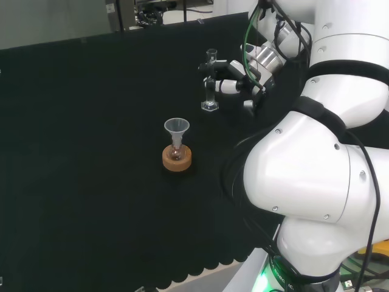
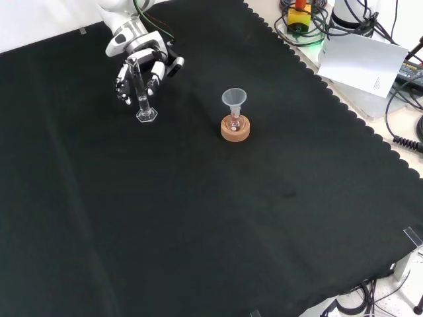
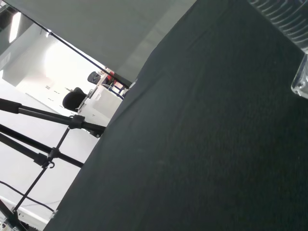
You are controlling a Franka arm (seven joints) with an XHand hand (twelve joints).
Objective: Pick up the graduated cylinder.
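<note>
Black cloth point(image 2: 198, 218): funnel-topped flask point(image 2: 234, 105) beside graduated cylinder point(image 2: 140, 92).

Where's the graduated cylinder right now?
In the front view the graduated cylinder stands upper left, at the hand, left of the funnel.

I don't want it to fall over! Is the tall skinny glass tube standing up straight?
Yes, upright. The glass tube stands on its flat foot on the black cloth, with the robot hand right behind it.
</note>
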